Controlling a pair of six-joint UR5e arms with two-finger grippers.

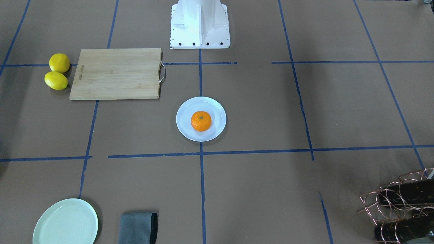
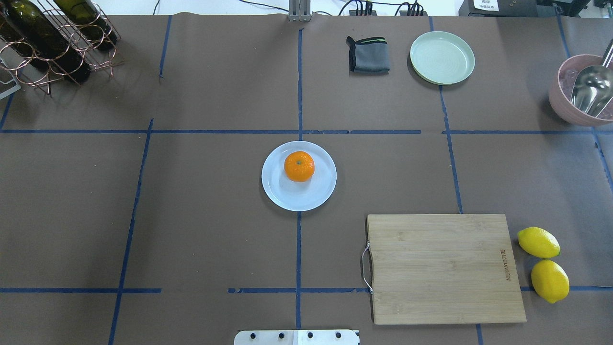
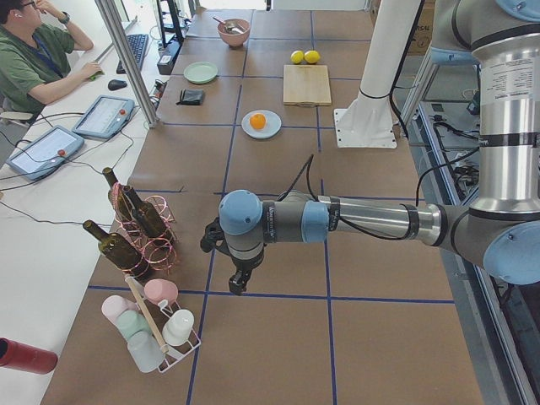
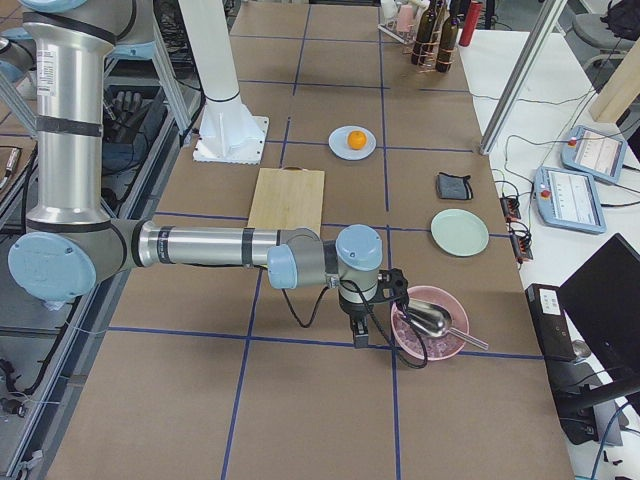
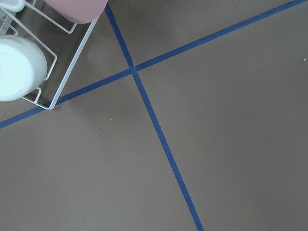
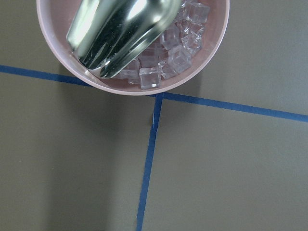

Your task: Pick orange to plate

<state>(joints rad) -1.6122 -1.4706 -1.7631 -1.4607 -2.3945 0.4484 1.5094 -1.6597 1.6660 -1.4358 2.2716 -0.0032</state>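
Note:
The orange (image 1: 201, 121) (image 2: 299, 166) rests inside the pale bluish-white plate (image 1: 184, 130) (image 2: 280, 194) at the table's centre, a little toward the plate's far side in the overhead view. No gripper is near it. My left gripper (image 3: 239, 285) hangs over bare table at the left end, beside the bottle rack, and shows only in the left side view. My right gripper (image 4: 360, 338) hangs at the right end next to the pink bowl, seen only in the right side view. I cannot tell whether either is open or shut.
A wooden cutting board (image 2: 445, 268) lies near the robot's right, with two lemons (image 2: 543, 263) beside it. A mint-green plate (image 2: 442, 57), a grey cloth (image 2: 368, 55), a pink bowl of ice with a scoop (image 6: 130, 43), a bottle rack (image 2: 52, 38) and a cup rack (image 5: 29, 62) ring the table.

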